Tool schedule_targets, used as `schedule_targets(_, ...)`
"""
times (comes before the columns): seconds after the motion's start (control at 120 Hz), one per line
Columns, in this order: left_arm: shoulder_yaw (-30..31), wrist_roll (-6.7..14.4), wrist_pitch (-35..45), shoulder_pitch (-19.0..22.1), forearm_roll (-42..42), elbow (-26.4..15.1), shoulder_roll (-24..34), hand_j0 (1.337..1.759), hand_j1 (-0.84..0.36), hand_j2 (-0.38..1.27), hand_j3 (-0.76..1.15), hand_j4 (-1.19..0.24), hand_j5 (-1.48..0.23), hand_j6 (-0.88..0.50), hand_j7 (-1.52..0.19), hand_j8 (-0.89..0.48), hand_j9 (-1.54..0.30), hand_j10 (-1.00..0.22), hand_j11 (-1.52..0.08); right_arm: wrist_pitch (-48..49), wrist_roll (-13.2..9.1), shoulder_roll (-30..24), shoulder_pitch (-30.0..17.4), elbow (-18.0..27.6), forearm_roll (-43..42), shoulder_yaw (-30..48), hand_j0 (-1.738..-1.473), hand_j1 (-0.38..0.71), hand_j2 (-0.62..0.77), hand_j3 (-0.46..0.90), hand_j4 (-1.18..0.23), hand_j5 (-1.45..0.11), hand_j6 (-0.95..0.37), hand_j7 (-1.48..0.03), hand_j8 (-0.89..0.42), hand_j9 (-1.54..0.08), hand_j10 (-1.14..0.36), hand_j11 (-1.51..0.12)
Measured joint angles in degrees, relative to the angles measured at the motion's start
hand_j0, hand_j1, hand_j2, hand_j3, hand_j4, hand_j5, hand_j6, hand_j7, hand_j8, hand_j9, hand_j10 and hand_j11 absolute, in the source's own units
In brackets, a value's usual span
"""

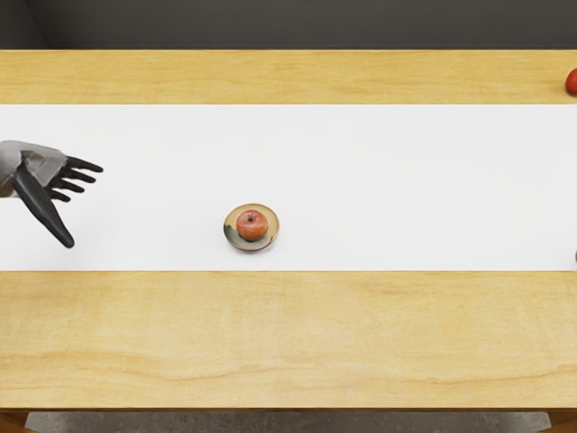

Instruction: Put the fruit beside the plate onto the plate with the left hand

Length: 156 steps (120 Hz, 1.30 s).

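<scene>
Apple [251, 222] found resting on the plate [269, 240], roughly centred, near the middle of the white runner [406, 171] that crosses the wooden table [288, 343]. I find no fruit lying beside the plate, so I judge the placement done.

Left hand [50, 185] is at the left edge, well apart from the plate, with fingers spread and holding nothing. I cannot see the right hand.

Handling, in my judgement: the apple should be firm, fairly light and smooth-skinned, and liable to roll. If I had to take it up, I would wrap the fingers around its widest part from above.

Count:
- one plate
- one apple on it
- one hand in view
- one red rounded object [572, 82] cut off at the far right edge
- one red sliver [575, 257] lower on that edge, too small to identify
</scene>
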Motion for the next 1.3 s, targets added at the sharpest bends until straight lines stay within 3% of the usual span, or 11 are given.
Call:
schedule_targets(0.167,-1.13,-0.16,0.91,0.67,-0.59,3.54,1.6,1.658,0.33,0.0,0.0,-0.02,-0.02,-0.02,-0.02,-0.02,-0.02,-0.02,-0.02,0.0,0.0,0.0,0.01,0.01,0.0,0.0,-1.658,-0.35,0.0,0.0,0.0,0.0,0.0,0.0,0.0,0.0,0.0,0.0)
schedule_targets(0.225,-1.85,-0.05,0.84,2.67,-0.77,4.44,1.85,1.658,0.33,0.0,0.0,-0.02,-0.02,-0.02,-0.02,-0.02,-0.02,-0.02,-0.02,0.0,0.0,0.0,0.02,0.01,0.01,0.0,-1.658,-0.35,0.0,0.0,0.0,0.0,0.0,0.0,0.0,0.0,0.0,0.0)
schedule_targets(0.292,-3.57,0.86,-0.25,3.49,-0.84,4.89,2.82,1.658,0.33,0.0,0.0,-0.02,-0.02,-0.02,-0.02,-0.02,-0.02,-0.02,-0.02,0.0,0.0,0.0,0.03,0.0,0.0,0.0,-1.658,-0.35,0.0,0.0,0.0,0.0,0.0,0.0,0.0,0.0,0.0,0.0)
schedule_targets(0.558,-6.62,2.7,-4.28,3.78,-0.74,4.89,4.07,1.658,0.33,0.0,0.0,-0.02,-0.02,-0.02,-0.02,-0.02,-0.02,-0.02,-0.02,0.0,0.0,0.0,0.01,-0.01,0.0,0.0,-1.658,-0.35,0.0,0.0,0.0,0.0,0.0,0.0,0.0,0.0,0.0,0.0)
schedule_targets(0.967,-8.63,5.86,-5.53,5.37,-0.6,5.05,1.18,1.658,0.33,0.0,0.0,-0.02,-0.02,-0.02,-0.02,-0.02,-0.02,-0.02,-0.02,0.0,0.0,0.0,0.0,0.0,0.0,0.0,-1.658,-0.35,0.0,0.0,0.0,0.0,0.0,0.0,0.0,0.0,0.0,0.0)
schedule_targets(1.033,-9.69,6.33,-5.76,4.99,-0.53,5.12,3.07,1.658,0.33,0.0,0.0,-0.02,-0.02,-0.02,-0.02,-0.02,-0.02,-0.02,-0.02,0.0,0.0,0.0,0.01,0.02,0.0,0.0,-1.658,-0.35,0.0,0.0,0.0,0.0,0.0,0.0,0.0,0.0,0.0,0.0)
schedule_targets(1.117,-12.41,7.82,-6.66,10.42,-0.39,5.6,1.86,1.658,0.33,0.0,0.0,-0.02,-0.02,-0.02,-0.02,-0.02,-0.02,-0.02,-0.02,0.0,0.0,0.0,-0.01,0.0,0.0,0.0,-1.658,-0.35,0.0,0.0,0.0,0.0,0.0,0.0,0.0,0.0,0.0,0.0)
schedule_targets(1.3,-16.22,8.97,-7.85,10.64,-0.14,5.98,2.23,1.658,0.33,0.0,0.0,-0.02,-0.02,-0.02,-0.02,-0.02,-0.02,-0.02,-0.02,0.0,0.0,0.0,0.0,-0.01,0.0,0.0,-1.658,-0.35,0.0,0.0,0.0,0.0,0.0,0.0,0.0,0.0,0.0,0.0)
